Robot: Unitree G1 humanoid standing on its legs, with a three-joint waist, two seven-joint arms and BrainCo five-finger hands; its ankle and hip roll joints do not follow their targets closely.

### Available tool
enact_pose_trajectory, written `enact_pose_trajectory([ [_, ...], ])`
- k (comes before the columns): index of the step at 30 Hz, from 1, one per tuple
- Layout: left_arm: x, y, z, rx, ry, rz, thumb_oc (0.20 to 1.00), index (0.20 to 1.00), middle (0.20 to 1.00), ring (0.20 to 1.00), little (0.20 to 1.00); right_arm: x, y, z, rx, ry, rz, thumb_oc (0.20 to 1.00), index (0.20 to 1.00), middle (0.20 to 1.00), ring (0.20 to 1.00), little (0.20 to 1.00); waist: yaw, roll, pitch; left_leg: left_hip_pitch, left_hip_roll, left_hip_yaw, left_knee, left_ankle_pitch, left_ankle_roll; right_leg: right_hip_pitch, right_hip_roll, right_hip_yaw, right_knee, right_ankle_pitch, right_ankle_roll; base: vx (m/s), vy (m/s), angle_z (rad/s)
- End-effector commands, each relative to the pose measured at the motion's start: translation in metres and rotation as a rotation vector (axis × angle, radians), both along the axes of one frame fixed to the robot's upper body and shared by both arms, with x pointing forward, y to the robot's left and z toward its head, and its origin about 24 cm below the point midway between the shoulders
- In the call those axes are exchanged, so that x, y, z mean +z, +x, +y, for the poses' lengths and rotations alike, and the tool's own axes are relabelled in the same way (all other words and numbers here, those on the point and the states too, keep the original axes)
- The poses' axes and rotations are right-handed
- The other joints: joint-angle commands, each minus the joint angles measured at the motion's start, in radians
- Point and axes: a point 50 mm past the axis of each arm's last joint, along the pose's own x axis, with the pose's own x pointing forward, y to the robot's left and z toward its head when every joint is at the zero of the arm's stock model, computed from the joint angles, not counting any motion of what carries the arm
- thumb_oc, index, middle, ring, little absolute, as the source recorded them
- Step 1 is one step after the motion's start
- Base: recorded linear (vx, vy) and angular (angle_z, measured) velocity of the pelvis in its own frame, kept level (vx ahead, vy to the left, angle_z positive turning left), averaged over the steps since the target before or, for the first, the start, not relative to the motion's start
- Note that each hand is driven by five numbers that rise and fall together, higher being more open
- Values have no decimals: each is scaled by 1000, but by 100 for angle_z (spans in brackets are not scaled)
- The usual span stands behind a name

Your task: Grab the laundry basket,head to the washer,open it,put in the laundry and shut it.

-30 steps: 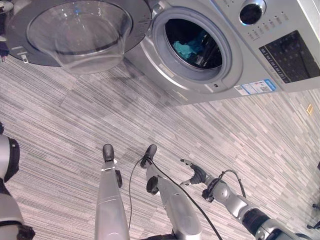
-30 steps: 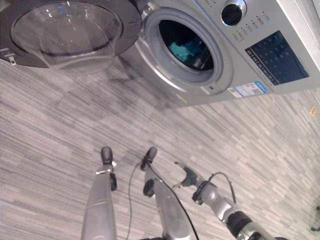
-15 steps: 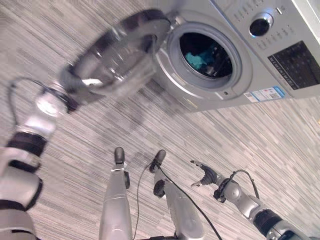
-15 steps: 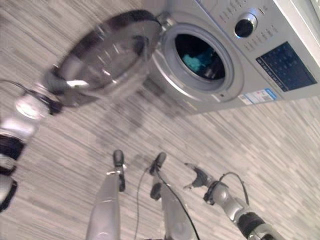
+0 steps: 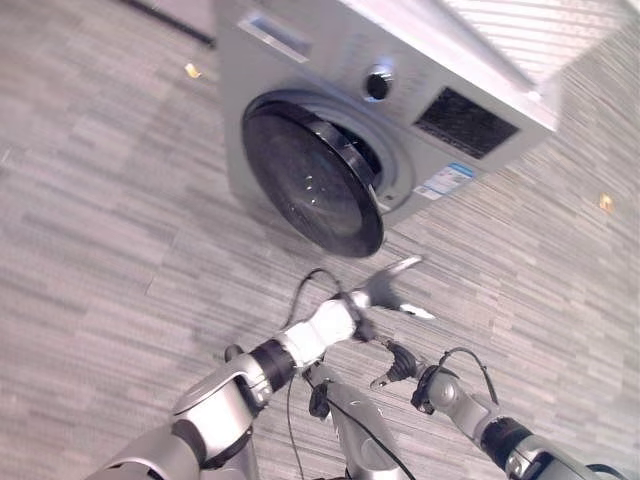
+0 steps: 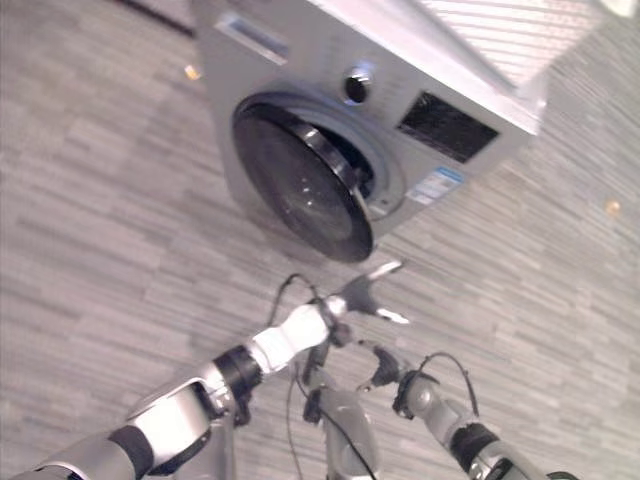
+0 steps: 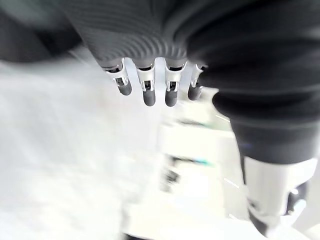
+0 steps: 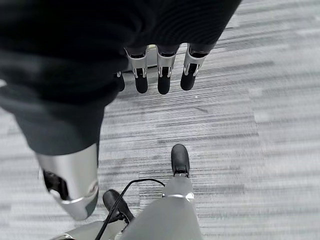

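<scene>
- Left eye view puts my left hand [image 5: 385, 290] just below the door [image 5: 310, 180] of the washer [image 5: 400, 70], fingers spread straight, holding nothing and, as far as I can tell, just clear of the door's lower edge.
- The door stands nearly shut, swung most of the way over the opening; only a dark sliver of gap shows along its side nearest the panel [image 5: 465, 122]. I cannot tell what is inside the drum.
- The door lies up and away from my left hand, so a short push on its lower edge toward the washer should seat it, I judge.
- My left hand is the nearer one; my right hand [image 5: 395, 368] hangs lower, farther from the washer, over the floor [image 5: 100, 220], fingers relaxed and empty in the right wrist view.
- Nothing stands between my left hand and the door.
- A knob [image 5: 378, 85] sits above the door, well clear of the push.
</scene>
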Motion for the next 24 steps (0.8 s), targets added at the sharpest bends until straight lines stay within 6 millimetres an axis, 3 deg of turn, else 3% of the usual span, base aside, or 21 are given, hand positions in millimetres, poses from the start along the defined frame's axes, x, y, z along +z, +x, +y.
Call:
enact_pose_trajectory([
  [1, 3, 12, 15, 20, -25, 20, 1000, 1000, 1000, 1000, 1000, 10, 6, -31, -19, -92, -31, 1000, 1000, 1000, 1000, 1000, 22, 72, -1, 50, 50, -98, -95, 24, -96, 75, -93, 7, 62, -86, 123, 36, -34, -26],
  [9, -33, 8, 52, 38, 81, 99, 1000, 1000, 1000, 1000, 1000, 0, -11, -49, -85, -109, 25, 1000, 1000, 1000, 1000, 1000, 36, 120, -25, 103, 59, -96, -138, 47, -106, 118, -81, -4, 49, -100, 116, 23, -47, 3],
  [13, -49, 1, 78, 68, 95, 142, 1000, 1000, 1000, 1000, 1000, -2, -17, -54, -119, -101, 37, 1000, 1000, 1000, 1000, 1000, 50, 129, -29, 123, 61, -97, -148, 50, -106, 133, -77, -5, 48, -106, 114, 21, -33, 2],
  [15, -73, -9, 113, 144, 78, 229, 1000, 1000, 1000, 1000, 1000, -6, -24, -53, -140, -74, 48, 1000, 1000, 1000, 1000, 1000, 68, 135, -35, 149, 66, -96, -161, 56, -109, 158, -76, -11, 49, -120, 109, 40, -64, 8],
  [16, -73, -9, 113, 144, 79, 229, 1000, 1000, 1000, 1000, 1000, -6, -24, -53, -140, -74, 49, 1000, 1000, 1000, 1000, 1000, 68, 135, -35, 149, 66, -96, -162, 56, -109, 158, -76, -11, 49, -120, 109, 45, -68, 8],
  [17, -95, -18, 140, 229, 68, 329, 1000, 1000, 1000, 1000, 1000, -8, -29, -52, -154, -55, 56, 1000, 1000, 1000, 1000, 1000, 80, 139, -43, 167, 68, -96, -171, 61, -110, 174, -73, -14, 52, -128, 107, 49, -76, 4],
  [20, -124, -38, 187, 407, 9, 466, 1000, 1000, 1000, 1000, 1000, -15, -42, -53, -195, -24, 82, 1000, 1000, 1000, 1000, 1000, 104, 145, -65, 196, 68, -103, -202, 80, -114, 206, -70, -30, 47, -140, 105, 38, -84, 5],
  [21, -124, -39, 188, 408, 9, 470, 1000, 1000, 1000, 1000, 1000, -16, -43, -53, -193, -24, 84, 1000, 1000, 1000, 1000, 1000, 101, 144, -67, 198, 68, -104, -205, 81, -114, 208, -69, -32, 46, -140, 105, 27, -87, 8],
  [22, -148, -60, 220, 542, -22, 598, 1000, 1000, 1000, 1000, 1000, -20, -53, -56, -224, -9, 111, 1000, 1000, 1000, 1000, 1000, 117, 153, -87, 212, 67, -109, -224, 97, -115, 228, -66, -44, 41, -146, 104, 18, -82, 14],
  [24, -164, -78, 243, 640, -13, 663, 1000, 1000, 1000, 1000, 1000, -26, -64, -60, -259, 0, 146, 1000, 1000, 1000, 1000, 1000, 130, 163, -108, 223, 64, -115, -244, 110, -114, 245, -61, -55, 36, -153, 103, 22, -81, 24],
])
